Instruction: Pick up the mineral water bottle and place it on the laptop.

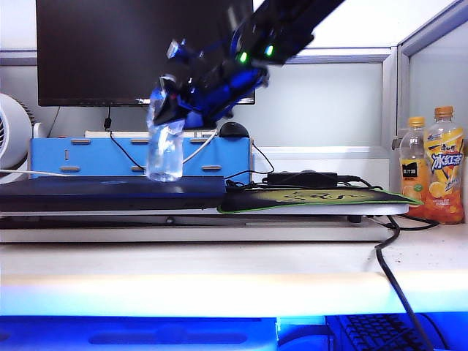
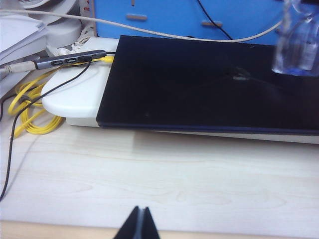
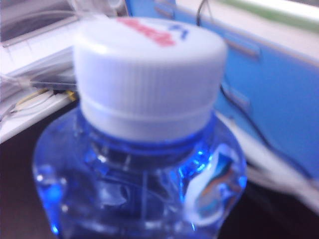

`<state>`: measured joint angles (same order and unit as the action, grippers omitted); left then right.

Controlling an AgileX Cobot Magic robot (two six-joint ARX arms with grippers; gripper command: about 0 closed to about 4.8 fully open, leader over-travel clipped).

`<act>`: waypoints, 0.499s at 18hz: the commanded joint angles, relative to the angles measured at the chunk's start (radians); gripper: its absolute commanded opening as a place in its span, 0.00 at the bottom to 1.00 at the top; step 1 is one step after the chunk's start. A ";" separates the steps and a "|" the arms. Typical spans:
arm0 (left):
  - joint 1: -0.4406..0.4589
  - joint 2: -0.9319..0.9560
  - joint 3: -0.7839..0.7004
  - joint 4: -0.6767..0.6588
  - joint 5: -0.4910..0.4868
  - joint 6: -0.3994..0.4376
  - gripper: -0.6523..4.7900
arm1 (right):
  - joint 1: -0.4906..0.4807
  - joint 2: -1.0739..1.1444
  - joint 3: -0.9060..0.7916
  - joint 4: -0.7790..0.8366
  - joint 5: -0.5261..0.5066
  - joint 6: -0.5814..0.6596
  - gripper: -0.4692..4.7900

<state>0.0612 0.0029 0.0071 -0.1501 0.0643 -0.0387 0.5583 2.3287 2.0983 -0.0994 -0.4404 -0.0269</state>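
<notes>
Over one laptop (image 1: 110,191): right gripper (image 1: 167,99) clamping one mineral water bottle (image 1: 164,150); left gripper (image 2: 139,225) closed.

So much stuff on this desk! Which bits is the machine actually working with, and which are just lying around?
In use:
- mineral water bottle, held by the right gripper over the laptop
- laptop

Just lying about:
- left gripper, shut, idle
- two orange drink bottles
- monitor
- mouse pad
- yellow cable
</notes>
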 commanded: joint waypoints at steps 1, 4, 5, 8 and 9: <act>0.000 -0.002 0.000 0.001 0.003 0.001 0.12 | 0.029 0.017 0.011 0.074 -0.003 -0.004 0.08; 0.000 -0.002 0.000 0.001 0.004 0.002 0.12 | 0.046 0.028 0.011 0.077 0.001 -0.013 0.08; 0.000 -0.002 0.000 0.001 0.003 0.002 0.12 | 0.049 0.030 0.011 0.076 0.002 -0.021 0.08; 0.000 -0.002 0.000 0.001 0.003 0.001 0.12 | 0.051 0.030 0.011 0.082 0.001 -0.030 0.22; 0.000 -0.002 0.000 0.001 0.003 0.001 0.12 | 0.051 0.030 0.011 0.082 0.001 -0.032 0.45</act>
<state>0.0612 0.0029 0.0071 -0.1501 0.0643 -0.0387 0.6056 2.3569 2.1021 -0.0372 -0.4358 -0.0532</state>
